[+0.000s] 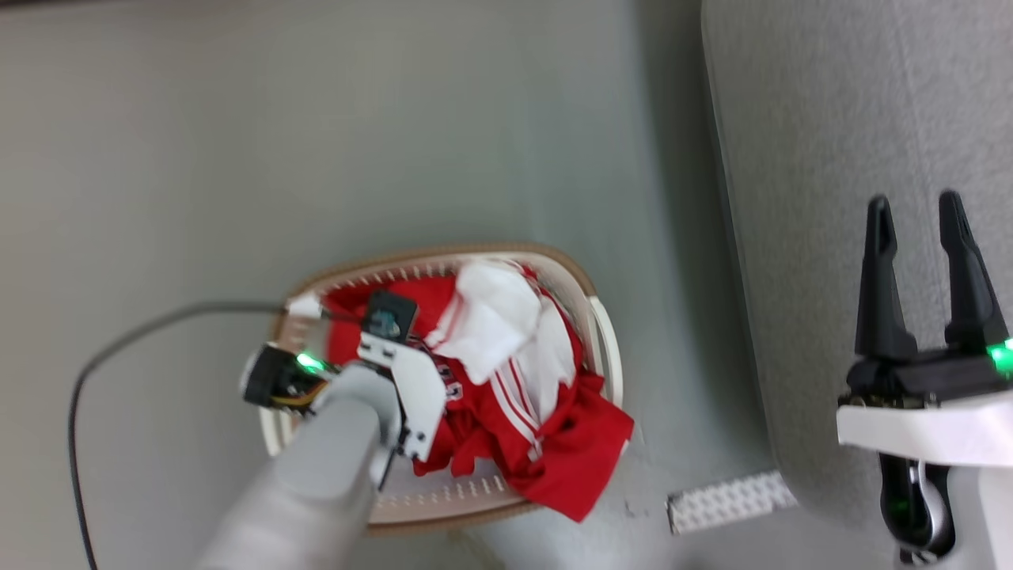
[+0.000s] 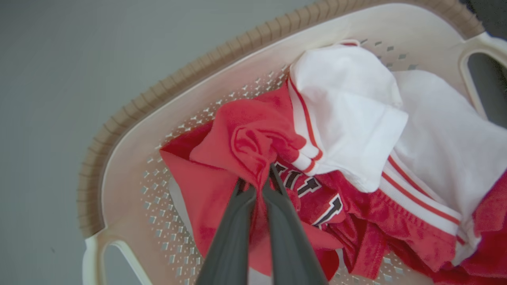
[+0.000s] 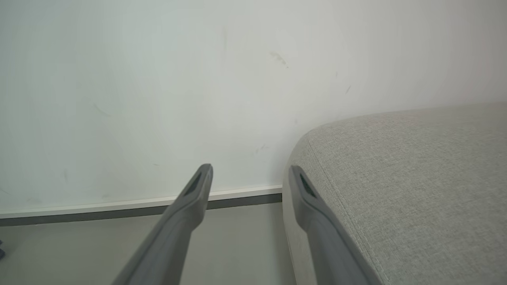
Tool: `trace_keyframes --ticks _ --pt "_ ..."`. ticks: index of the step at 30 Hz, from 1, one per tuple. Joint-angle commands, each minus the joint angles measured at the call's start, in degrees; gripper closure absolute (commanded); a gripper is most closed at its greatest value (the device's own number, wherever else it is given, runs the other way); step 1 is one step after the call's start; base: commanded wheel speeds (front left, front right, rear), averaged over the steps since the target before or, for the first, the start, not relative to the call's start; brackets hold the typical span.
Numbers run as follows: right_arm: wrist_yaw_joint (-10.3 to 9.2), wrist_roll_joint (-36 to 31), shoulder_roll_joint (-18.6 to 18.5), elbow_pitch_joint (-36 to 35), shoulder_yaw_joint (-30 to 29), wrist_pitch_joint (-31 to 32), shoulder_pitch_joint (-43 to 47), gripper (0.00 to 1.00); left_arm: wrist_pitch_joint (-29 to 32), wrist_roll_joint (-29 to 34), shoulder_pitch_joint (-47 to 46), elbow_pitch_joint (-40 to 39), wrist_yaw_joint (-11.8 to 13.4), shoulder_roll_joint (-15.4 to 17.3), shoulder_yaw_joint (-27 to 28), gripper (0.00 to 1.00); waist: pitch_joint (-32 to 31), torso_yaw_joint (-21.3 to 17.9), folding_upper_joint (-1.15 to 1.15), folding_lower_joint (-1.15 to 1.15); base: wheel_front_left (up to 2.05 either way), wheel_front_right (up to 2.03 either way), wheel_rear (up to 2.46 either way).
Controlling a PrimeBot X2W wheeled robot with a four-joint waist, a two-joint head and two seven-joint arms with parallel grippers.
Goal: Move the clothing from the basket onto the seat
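While your left hand (image 2: 256,179) is clamping red, white-striped clothing (image 2: 245,126) inside the oval white perforated basket (image 2: 130,134), your right hand (image 3: 249,174) is hanging fingers apart beside the light grey woven seat (image 3: 416,178); crumpled lettering (image 2: 313,186) is showing unreadably.

The only print I can see is black block letters edged in white (image 2: 313,190), on the soft red fabric garment (image 2: 214,190) that lies in the oval white perforated plastic basket (image 2: 130,130). They sit at about 7 o'clock from the white cloth piece with red stripes (image 2: 348,114). Folds hide most of them. One may be a T, but no word can be read. In the head view the same letters (image 1: 453,386) are too blurred to read.
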Motion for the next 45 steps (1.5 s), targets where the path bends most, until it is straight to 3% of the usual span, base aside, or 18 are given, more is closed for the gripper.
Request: trace_keyframes --ticks 1,5,14,19,30,34,39,45 --pt "-0.14 -0.6 -0.1 0.4 -0.4 0.0 1.3 0.0 -1.1 -0.8 1.4 -0.9 -0.4 0.1 -0.2 1.0 -3.7 2.0 0.0 0.0 0.0 0.0 0.0" --pt "-0.14 -1.9 -0.1 1.2 -1.6 0.0 4.6 0.0 -5.0 -4.9 6.0 -6.1 -1.5 0.1 -1.1 1.0 -8.9 3.8 0.0 0.0 0.0 0.0 0.0" --pt "-0.14 -3.6 -2.0 2.0 -1.7 0.0 11.7 0.0 -11.1 -11.3 14.1 -16.2 -1.0 0.1 -4.7 1.0 -19.7 7.5 0.0 0.0 0.0 0.0 0.0" --pt "-0.14 -3.6 -3.7 2.5 -0.7 0.0 15.2 0.0 -13.2 -11.4 17.9 -20.6 -0.7 0.1 -5.8 1.0 -25.7 8.7 0.0 0.0 0.0 0.0 0.0" --pt "-0.14 -3.3 -7.0 2.1 3.7 0.0 20.7 0.0 -14.6 -11.7 26.1 -37.8 1.2 4.9 -5.1 1.0 -35.4 10.0 0.0 0.0 0.0 0.0 0.0" --pt "-0.14 -2.2 -9.5 1.6 8.5 0.0 20.5 0.0 -12.8 -11.6 27.5 -44.8 1.9 7.1 -5.4 1.0 -37.3 10.4 0.0 0.0 0.0 0.0 0.0" --pt "-0.14 -0.1 -14.3 1.4 18.5 0.0 17.1 0.0 -9.1 -11.2 27.7 -53.3 3.0 9.1 -5.9 1.0 -37.9 10.8 0.0 0.0 0.0 0.0 0.0" --pt "-0.14 2.4 -18.9 3.7 30.8 0.0 9.9 0.0 -5.2 -11.2 27.0 -60.7 2.0 10.1 -7.9 1.0 -37.9 11.2 0.0 0.0 0.0 0.0 0.0"
